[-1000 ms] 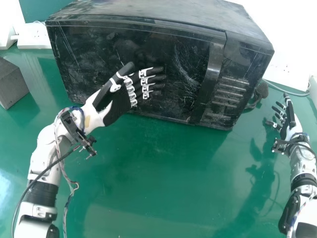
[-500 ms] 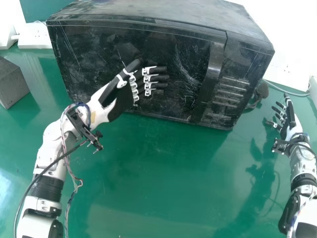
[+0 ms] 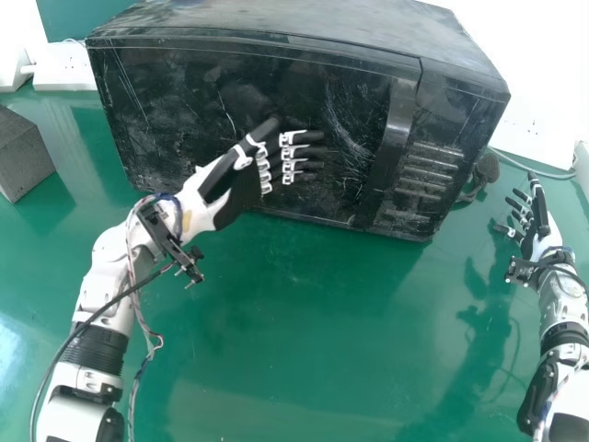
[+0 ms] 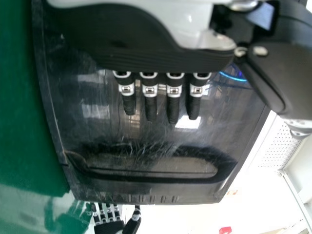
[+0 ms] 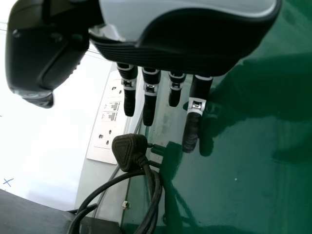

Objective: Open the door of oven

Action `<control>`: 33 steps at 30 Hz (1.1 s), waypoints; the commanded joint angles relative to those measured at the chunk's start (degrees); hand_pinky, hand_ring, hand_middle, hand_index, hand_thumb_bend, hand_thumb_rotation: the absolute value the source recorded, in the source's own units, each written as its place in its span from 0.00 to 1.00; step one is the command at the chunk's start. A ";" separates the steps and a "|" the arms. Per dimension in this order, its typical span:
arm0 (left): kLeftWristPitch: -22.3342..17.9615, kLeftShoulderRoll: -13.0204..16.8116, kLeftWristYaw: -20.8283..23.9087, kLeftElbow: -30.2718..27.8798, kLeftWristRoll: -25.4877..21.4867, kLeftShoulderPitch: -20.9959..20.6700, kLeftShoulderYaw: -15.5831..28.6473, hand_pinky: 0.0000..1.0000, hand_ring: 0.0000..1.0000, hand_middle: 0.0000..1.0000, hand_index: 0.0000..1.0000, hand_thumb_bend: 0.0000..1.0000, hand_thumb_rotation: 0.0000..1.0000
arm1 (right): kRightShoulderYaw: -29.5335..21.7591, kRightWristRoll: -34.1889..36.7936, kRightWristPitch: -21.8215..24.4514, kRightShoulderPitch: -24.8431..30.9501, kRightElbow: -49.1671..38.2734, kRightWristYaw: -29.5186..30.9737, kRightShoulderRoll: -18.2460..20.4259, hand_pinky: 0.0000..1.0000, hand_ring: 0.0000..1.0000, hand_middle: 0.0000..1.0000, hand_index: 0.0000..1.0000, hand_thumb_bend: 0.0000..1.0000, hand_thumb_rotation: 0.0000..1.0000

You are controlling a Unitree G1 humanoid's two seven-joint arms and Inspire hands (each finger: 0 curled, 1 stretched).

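Left hand (image 3: pixel 241 191): by the oven door (image 3: pixel 184 101), fingers (image 4: pixel 150 107) straight, apart
Right hand (image 3: pixel 545 237): over the bench (image 3: pixel 276 322), fingers (image 5: pixel 149 110) straight, apart
Door: shut

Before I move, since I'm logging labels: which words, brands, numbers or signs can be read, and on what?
"X", a blue mark: on the flat white surface.
White rectangular socket panel: any print is too small to read.
Black boxy oven: no legible text.

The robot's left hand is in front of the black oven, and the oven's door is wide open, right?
Not quite. The left hand is in front of the black oven, but the door is closed, as the head view shows.
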 commanded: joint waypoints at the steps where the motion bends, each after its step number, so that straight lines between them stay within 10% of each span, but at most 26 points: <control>1: 0.54 -1.28 -0.10 0.49 0.37 -0.99 -0.95 0.85 1.00 1.00 1.00 0.97 0.87 | 0.50 -0.80 2.96 2.75 2.05 0.83 1.60 0.74 0.81 0.86 0.91 0.80 1.00; 11: -1.38 -3.46 3.43 1.02 2.35 -2.27 -1.26 1.00 1.00 1.00 1.00 1.00 0.96 | 0.61 -0.94 2.87 2.66 1.99 0.52 1.70 0.73 0.80 0.86 0.89 0.78 1.00; 33: -5.39 -5.26 0.72 18.11 -0.02 -11.59 3.10 0.89 1.00 1.00 0.98 1.00 0.93 | 0.75 -1.09 3.24 2.40 2.06 0.25 1.69 0.71 0.78 0.85 0.90 0.77 1.00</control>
